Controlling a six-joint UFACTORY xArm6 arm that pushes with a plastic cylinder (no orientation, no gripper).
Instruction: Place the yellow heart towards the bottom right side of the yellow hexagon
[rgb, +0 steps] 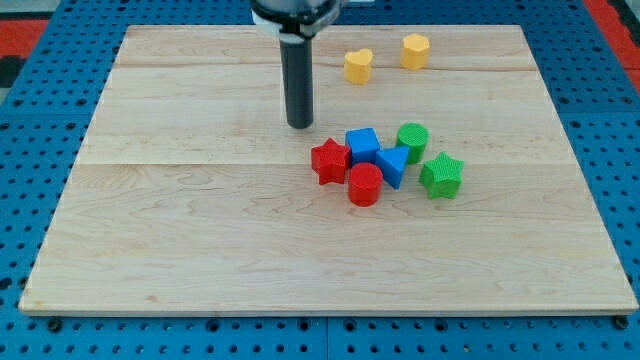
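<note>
The yellow heart (358, 66) is seen near the board's (180, 250) top edge, just left of and slightly below the yellow hexagon (416, 50), the two apart; my tip (300, 124) is planted left of and below the heart, touching no block, and no jaws are carried, only the plain rod. Below the tip's right a cluster is packed: red star (329, 160), blue cube (362, 145), blue triangle (391, 165), red cylinder (365, 185), green cylinder (412, 141); green star (441, 175) at the right end.
</note>
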